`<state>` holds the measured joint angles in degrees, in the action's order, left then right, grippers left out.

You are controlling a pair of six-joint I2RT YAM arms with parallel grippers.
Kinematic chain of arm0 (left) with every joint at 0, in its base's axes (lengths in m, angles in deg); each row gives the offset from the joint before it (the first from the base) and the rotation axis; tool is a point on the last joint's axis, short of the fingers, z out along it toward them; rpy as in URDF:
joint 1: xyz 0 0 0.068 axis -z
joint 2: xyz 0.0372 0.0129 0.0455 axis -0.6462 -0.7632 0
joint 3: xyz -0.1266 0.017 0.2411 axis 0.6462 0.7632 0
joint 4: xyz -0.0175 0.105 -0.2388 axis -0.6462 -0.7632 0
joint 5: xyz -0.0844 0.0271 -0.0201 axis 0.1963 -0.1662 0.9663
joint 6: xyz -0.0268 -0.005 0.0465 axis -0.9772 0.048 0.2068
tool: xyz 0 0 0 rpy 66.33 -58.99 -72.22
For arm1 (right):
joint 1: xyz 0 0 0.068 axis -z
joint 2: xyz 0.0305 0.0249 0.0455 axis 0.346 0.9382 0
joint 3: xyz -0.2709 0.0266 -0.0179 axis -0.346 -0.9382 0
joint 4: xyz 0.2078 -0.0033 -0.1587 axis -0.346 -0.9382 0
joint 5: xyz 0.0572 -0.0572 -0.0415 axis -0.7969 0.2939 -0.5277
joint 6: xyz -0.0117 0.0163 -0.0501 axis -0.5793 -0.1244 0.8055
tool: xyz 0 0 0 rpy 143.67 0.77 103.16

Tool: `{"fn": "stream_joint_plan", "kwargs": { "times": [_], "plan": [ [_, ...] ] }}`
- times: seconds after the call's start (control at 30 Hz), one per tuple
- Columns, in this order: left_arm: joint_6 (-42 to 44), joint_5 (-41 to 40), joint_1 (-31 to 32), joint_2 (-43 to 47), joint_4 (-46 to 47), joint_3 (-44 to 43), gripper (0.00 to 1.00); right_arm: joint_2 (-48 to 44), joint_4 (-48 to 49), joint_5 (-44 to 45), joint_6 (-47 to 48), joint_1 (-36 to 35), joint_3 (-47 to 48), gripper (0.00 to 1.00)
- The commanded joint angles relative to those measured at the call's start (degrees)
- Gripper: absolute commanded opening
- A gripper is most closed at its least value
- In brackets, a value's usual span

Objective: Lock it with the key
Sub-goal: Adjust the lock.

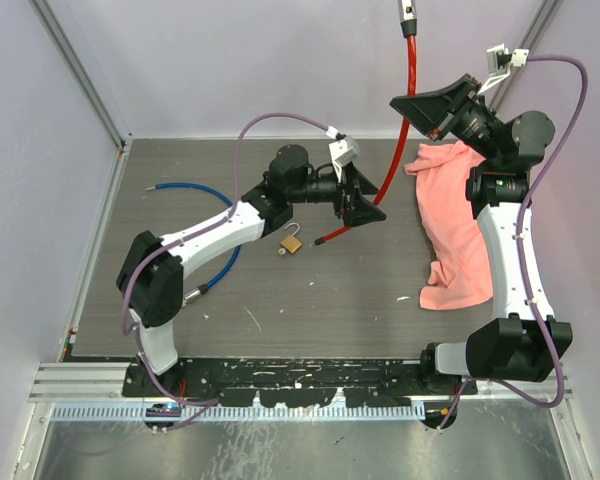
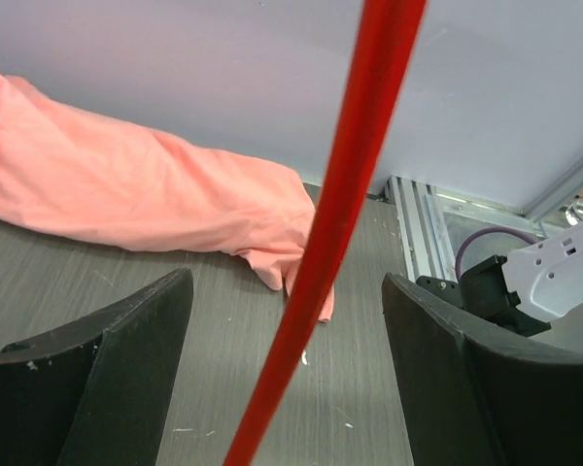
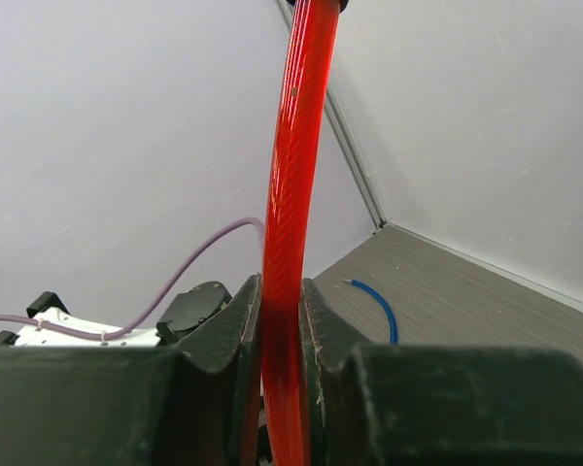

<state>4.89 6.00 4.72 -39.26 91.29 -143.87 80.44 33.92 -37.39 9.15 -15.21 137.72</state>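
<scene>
Overhead plus two wrist close-ups

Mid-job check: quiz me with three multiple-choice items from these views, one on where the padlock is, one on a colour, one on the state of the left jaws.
1. The padlock lies:
A) on the pink cloth
B) on the bare table beside the left arm
C) in the right jaws

2. The cable in the right jaws is:
A) blue
B) red
C) green

3. The left jaws are:
A) shut on the padlock
B) shut on the cable
C) open, with the cable running between them

Answers:
1 B: the top view shows it on the table just near-side of the left wrist, and nothing grips it.
2 B: the right wrist view shows a red cable pinched between the jaws.
3 C: the left wrist view shows a gap on each side of the cable.
</scene>
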Motion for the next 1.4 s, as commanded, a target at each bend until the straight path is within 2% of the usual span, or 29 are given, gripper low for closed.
{"fn": "stream_joint_plan", "kwargs": {
  "times": [0.0, 0.2, 0.3, 0.4, 0.47, 0.5, 0.6, 0.73, 0.8, 0.9, 0.97, 1.07, 1.23, 1.37],
  "plan": [
    [-2.7, 2.8, 0.2, -1.8, 4.8, -4.4, 0.77, -1.9, 7.8, -0.1, -2.3, 0.1, 1.4, 0.01],
    [-3.7, 5.5, -0.5, -1.5, 7.1, -3.0, 0.78, -1.8, 7.8, -1.9, -1.6, 0.1, 2.6, 0.01],
    [-5.0, 5.9, -2.5, 1.5, 14.6, 2.2, 0.83, -1.7, 7.5, -3.2, -1.2, 0.1, 3.5, 0.01],
    [-1.2, 5.9, -5.6, 6.8, 21.0, 10.4, 0.87, -2.1, 5.4, -5.0, -0.1, 0.1, 5.0, 0.01],
    [6.1, 3.6, -7.0, 11.7, 23.8, 17.1, 0.96, -2.2, 2.6, -5.6, 1.0, 0.1, 6.1, 0.01],
    [11.9, 1.7, -7.1, 15.0, 22.3, 20.1, 1.00, -2.1, 1.3, -5.9, 1.6, 0.1, 7.2, 0.01],
    [32.5, -3.0, -5.6, 21.3, 13.1, 25.1, 0.99, -1.2, -3.2, -6.7, 1.7, 0.1, 10.3, 0.01],
    [62.5, -17.6, 0.1, 26.5, -2.2, 28.0, 0.98, 0.9, -8.4, -8.8, 1.3, -0.6, 16.4, 0.01],
    [76.5, -25.3, 3.3, 27.4, -1.7, 30.8, 0.98, 1.8, -10.6, -9.4, 0.7, -0.9, 18.7, 0.01],
    [89.2, -34.5, 7.5, 25.9, 11.0, 36.0, 0.98, 3.1, -9.4, -9.6, -4.3, -1.4, 20.2, 0.01],
    [95.5, -37.5, 9.6, 23.8, 20.3, 37.5, 0.98, 4.2, -5.2, -9.8, -9.8, -1.9, 20.5, 0.01],
    [97.2, -37.2, 11.4, 22.2, 26.0, 36.8, 0.99, 6.2, -1.1, -10.6, -17.2, -2.5, 21.6, 0.01],
    [98.1, -36.3, 11.5, 20.1, 29.9, 35.4, 0.99, 9.6, -0.8, -11.8, -24.8, -2.7, 25.8, 0.01],
    [97.6, -34.3, 11.8, 20.6, 32.0, 35.7, 0.99, 10.1, -1.0, -11.1, -26.5, -2.7, 26.3, 0.01]
  ]
}}
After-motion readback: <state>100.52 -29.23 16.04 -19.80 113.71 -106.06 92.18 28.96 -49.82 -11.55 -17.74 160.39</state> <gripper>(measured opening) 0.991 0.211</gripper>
